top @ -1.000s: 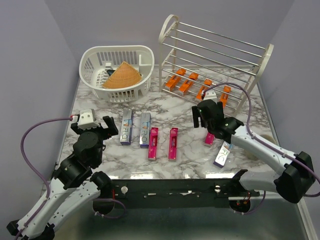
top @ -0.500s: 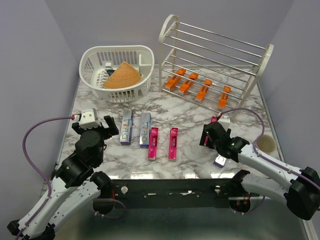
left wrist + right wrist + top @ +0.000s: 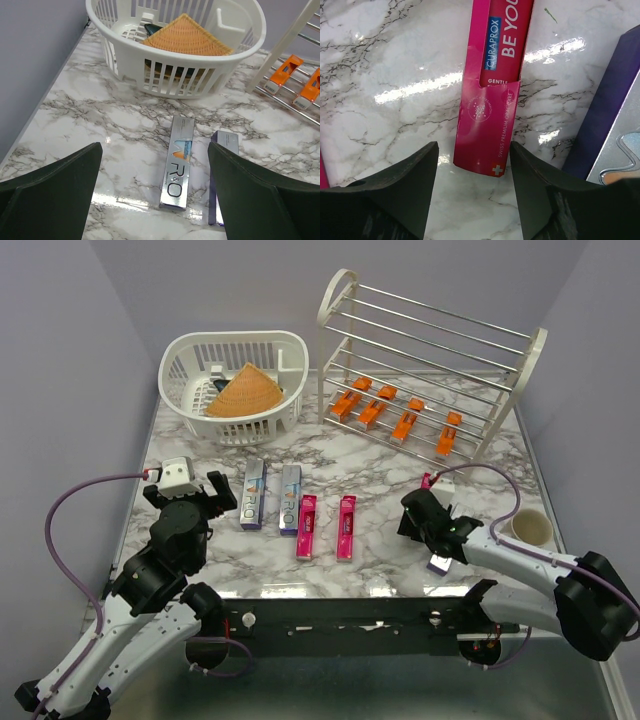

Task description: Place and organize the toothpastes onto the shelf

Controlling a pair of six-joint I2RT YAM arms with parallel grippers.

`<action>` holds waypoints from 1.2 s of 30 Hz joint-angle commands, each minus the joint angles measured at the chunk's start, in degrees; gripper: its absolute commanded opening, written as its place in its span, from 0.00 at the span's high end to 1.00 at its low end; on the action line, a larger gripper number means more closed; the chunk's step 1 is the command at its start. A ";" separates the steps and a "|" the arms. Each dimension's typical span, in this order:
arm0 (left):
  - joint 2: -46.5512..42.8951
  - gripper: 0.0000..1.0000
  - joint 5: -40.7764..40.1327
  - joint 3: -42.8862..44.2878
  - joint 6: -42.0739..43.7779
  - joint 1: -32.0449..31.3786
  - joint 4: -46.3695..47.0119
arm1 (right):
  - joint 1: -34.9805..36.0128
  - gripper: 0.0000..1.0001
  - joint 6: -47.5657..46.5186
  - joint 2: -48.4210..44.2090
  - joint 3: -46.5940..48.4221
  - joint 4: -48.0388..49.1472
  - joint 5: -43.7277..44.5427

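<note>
Marble worktop [image 3: 380, 455] carries 6 unshelved toothpastes [image 3: 252, 495]; 4 orange cartons [image 3: 404, 424] lie on the shelf [image 3: 335, 300]. Open right gripper [image 3: 472, 145] straddles 1 pink carton [image 3: 492, 75]; left gripper [image 3: 152, 147] gapes empty.

Four orange cartons [image 3: 405, 425] on lowest rods of cream shelf [image 3: 335, 300], pink cartons [image 3: 306, 512] and silver cartons [image 3: 253, 494] flat (unshelved)

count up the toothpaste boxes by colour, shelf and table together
orange cartons, on the shelf: 4
pink cartons, on the table: 3
silver cartons, on the table: 3
total: 10
</note>
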 commanded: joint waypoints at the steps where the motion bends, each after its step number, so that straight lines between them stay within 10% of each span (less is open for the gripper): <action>1: -0.06 0.01 0.69 -0.48 0.19 0.49 0.15 | 0.33 0.33 1.48 2.06 1.18 1.77 2.09; 19: -0.24 0.01 1.22 -0.48 0.19 0.92 0.23 | 7.08 0.60 -0.01 8.39 8.03 -4.12 9.20; 36: -0.24 0.01 1.66 -0.56 0.19 1.10 0.32 | 10.87 0.60 -17.23 -1.01 29.12 -12.82 6.91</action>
